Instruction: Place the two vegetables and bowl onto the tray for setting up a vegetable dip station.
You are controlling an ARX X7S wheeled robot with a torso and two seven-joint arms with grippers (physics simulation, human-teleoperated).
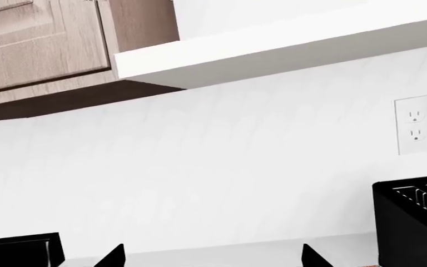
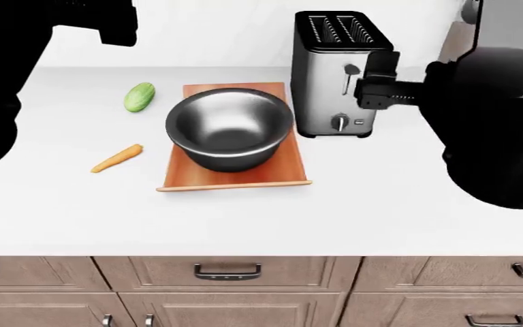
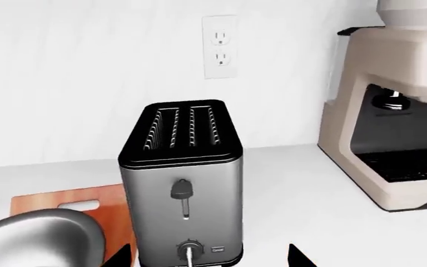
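The steel bowl (image 2: 229,129) sits on the reddish-brown tray (image 2: 284,169) at the counter's middle. The bowl (image 3: 35,239) and the tray (image 3: 73,203) also show in the right wrist view. A light-green cucumber (image 2: 139,97) lies on the counter left of the tray's far end. The orange carrot (image 2: 116,158) lies nearer, left of the tray. My left gripper (image 1: 213,261) is open, raised, and faces the back wall with nothing between its fingers. My right gripper (image 3: 209,258) is open and empty. It is held up facing the toaster and shows beside it in the head view (image 2: 375,85).
A silver toaster (image 2: 334,75) stands right of the tray, close to the bowl's rim. A beige coffee machine (image 3: 391,128) stands further right. A wall outlet (image 3: 219,47) is behind the toaster. Upper cabinets (image 1: 43,50) hang over the counter. Drawers (image 2: 228,272) line the counter's front.
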